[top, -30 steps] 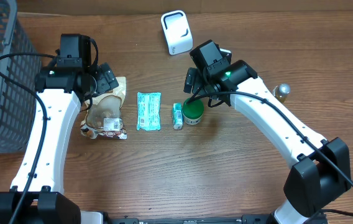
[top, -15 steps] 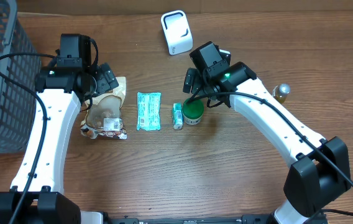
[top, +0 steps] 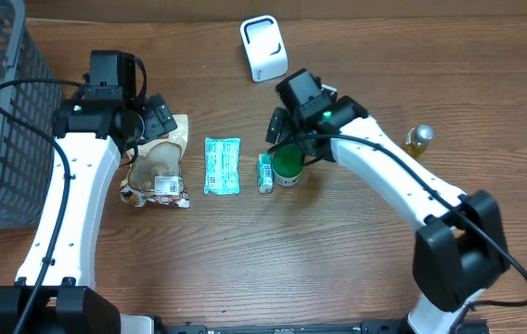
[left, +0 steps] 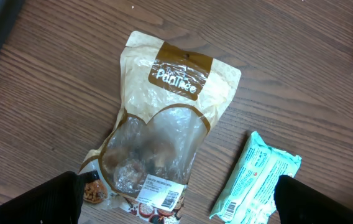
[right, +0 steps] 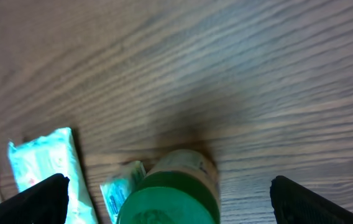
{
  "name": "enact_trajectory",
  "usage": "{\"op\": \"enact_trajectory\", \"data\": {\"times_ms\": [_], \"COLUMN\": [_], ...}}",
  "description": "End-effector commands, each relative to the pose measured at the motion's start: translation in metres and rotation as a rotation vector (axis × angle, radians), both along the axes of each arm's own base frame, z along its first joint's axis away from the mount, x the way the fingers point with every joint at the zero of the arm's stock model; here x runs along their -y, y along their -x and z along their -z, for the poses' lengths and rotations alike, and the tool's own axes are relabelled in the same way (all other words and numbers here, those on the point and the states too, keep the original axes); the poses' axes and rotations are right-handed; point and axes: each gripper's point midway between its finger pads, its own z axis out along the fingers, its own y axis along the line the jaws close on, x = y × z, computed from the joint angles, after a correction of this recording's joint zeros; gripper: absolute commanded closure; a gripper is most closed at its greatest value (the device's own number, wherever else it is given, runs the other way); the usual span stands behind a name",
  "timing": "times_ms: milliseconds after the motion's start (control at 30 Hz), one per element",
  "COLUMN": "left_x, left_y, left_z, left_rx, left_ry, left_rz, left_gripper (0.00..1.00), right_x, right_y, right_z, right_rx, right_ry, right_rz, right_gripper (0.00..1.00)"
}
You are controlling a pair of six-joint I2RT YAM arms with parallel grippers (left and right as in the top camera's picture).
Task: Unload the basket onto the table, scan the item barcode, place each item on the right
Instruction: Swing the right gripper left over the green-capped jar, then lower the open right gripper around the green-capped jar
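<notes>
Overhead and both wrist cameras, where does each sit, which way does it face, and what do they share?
Overhead: fixed above the table, facing straight down; both arms, the left gripper and the right gripper show.
Left wrist: on the left arm, facing down at the snack bag; its open fingers fill the bottom corners.
Right wrist: on the right arm, facing down at the green-lidded jar; its open fingers fill the bottom corners.
Shared: the teal packet shows in all three.

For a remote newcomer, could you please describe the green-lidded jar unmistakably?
From the white device at the far edge, look nearer to the row of goods in the middle. The jar stands at its right end, beside a small green pack. Unlike its flat neighbours, it is round with a green lid.
</notes>
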Motion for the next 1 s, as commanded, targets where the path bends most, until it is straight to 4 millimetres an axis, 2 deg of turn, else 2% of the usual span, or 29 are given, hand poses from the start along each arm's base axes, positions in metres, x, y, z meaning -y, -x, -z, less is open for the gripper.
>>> {"op": "enact_trajectory", "data": {"times_ms": [0, 200, 300, 533, 967], "left_x": [-0.001, -0.001, -0.001, -0.001, -0.001], "left_y": [-0.002, -0.002, -0.002, -0.002, -0.002], "left_z": [-0.002, -0.002, -0.002, -0.002, -0.002], "left_rx": [0.006, 0.006, 0.006, 0.006, 0.006], "left_ry": [-0.002, -0.002, -0.002, -0.002, -0.002], "left_rz": [0.003, 0.003, 0.003, 0.003, 0.003], "left_gripper": [0.01, 0.01, 0.01, 0.01, 0.0], "right_x": [-0.008, -0.005, -0.003, 0.003, 0.007], "right_y": [0.007, 0.015, 0.018, 0.029, 0.029], "right_z": [0.017, 0.035, 0.036, 0.039, 0.039], "right_rx": [-0.035, -0.093, -0.106, -0.151, -0.151], "right_ry": [0.013, 0.05, 0.058, 0.083, 0.095], "right_rz": [-0.014, -0.019, -0.019, -0.019, 0.007], "right_gripper": [0.0, 0.01, 0.05, 0.06, 0.06]}}
